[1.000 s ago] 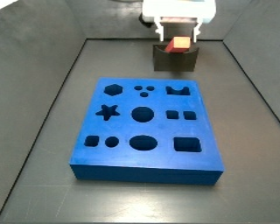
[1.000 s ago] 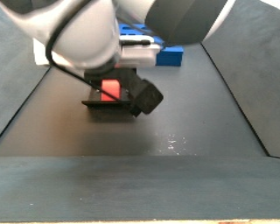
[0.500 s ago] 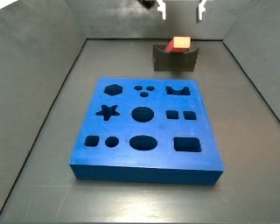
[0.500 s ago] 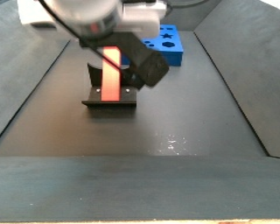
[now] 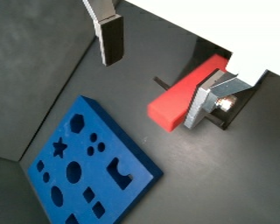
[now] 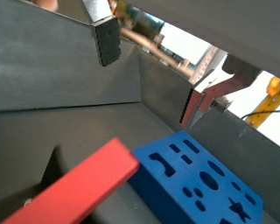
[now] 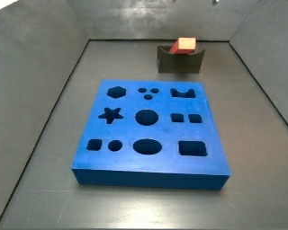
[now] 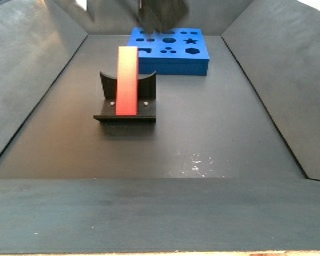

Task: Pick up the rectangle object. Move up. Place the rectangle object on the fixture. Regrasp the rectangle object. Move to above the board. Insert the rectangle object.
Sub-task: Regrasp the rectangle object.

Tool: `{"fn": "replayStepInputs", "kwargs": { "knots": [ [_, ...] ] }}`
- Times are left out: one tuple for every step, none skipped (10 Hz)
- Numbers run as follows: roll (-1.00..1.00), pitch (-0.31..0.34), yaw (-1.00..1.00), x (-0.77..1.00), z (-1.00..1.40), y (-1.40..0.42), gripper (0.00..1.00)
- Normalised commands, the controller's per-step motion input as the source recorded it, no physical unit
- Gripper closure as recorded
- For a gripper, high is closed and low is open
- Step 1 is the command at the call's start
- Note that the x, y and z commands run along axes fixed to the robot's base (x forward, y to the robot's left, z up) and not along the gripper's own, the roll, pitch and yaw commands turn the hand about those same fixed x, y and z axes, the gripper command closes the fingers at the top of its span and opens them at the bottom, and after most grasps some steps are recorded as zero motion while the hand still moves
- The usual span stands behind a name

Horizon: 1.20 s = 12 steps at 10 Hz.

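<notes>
In a side view the blue board (image 7: 149, 131) is lying flat in the middle of the grey bench (image 7: 39, 135), with its star, round and square holes facing up. Farther back and a little to the right, the dark fixture (image 7: 180, 60) is sitting on the bench, and the rectangle object (image 7: 184, 45) is leaning at a slant in its notch, well apart from the board.

The end effector (image 5: 164, 68) is hanging high above the fixture, and the wrist views and the top edge of a side view are showing it. Its fingers (image 5: 109, 37) are standing wide apart and holding nothing.

The red block is looking stiff, smooth and probably light. Because it is tall and thin, a bump could tip it over. I think the best hold is across its two flat long sides, near the top.
</notes>
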Motion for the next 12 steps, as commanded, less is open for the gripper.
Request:
{"fn": "replayStepInputs", "kwargs": {
  "knots": [
    [1.00,0.046,0.00,-0.08,0.55,-0.79,0.00],
    [1.00,0.042,0.00,-0.07,0.26,-0.56,0.00],
    [1.00,0.037,0.00,-0.05,0.07,-0.39,0.00],
    [1.00,0.033,0.00,-0.04,0.03,-0.21,0.00],
    [1.00,0.029,0.00,-0.05,0.05,-0.02,0.00],
    [1.00,0.024,0.00,-0.04,0.04,-0.01,0.00],
    [1.00,0.020,0.00,-0.04,0.02,-0.02,0.00],
    [1.00,0.015,0.01,-0.02,0.01,-0.03,0.00],
    [1.00,0.013,0.01,-0.02,0.02,-0.02,0.00],
    [1.00,0.009,0.01,-0.01,0.02,-0.02,0.00],
    [1.00,0.008,0.01,-0.01,0.01,-0.02,0.00],
    [1.00,0.009,0.01,-0.01,0.01,-0.02,0.00]
  ]
}}
